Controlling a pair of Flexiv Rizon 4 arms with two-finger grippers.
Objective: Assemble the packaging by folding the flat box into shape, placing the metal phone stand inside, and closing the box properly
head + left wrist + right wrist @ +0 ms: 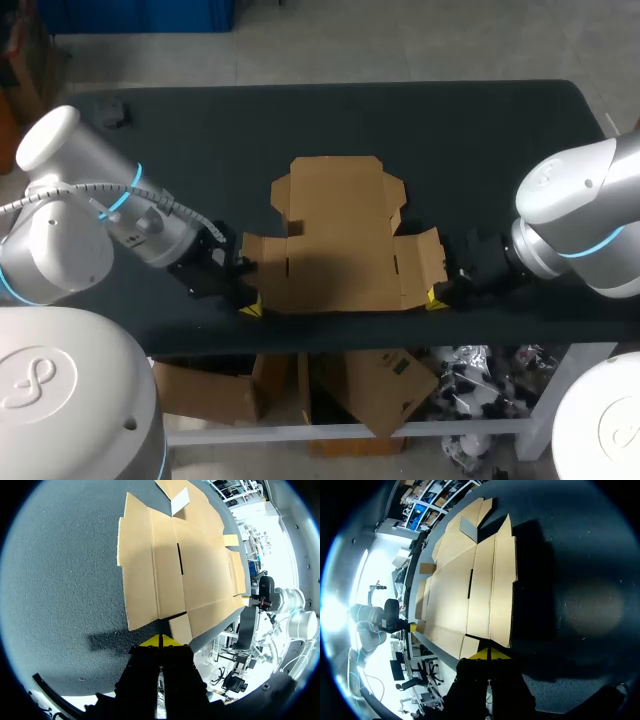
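Head view: the flat cardboard box (340, 240) lies unfolded on the counter (200, 150), probably light and stiff but easily creased, best taken by a side flap's edge; left claw (161, 640) and right claw (489, 653), each pressed together, sit at its near corners.

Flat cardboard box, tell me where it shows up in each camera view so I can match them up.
Head view: flat box unfolded on the table, between left pincer and right pincer.
Left wrist view: flat box directly ahead of the left pincer, stretching away.
Right wrist view: flat box directly ahead of the right pincer.
Shared landmark: the box's near edge, a pincer at each end.
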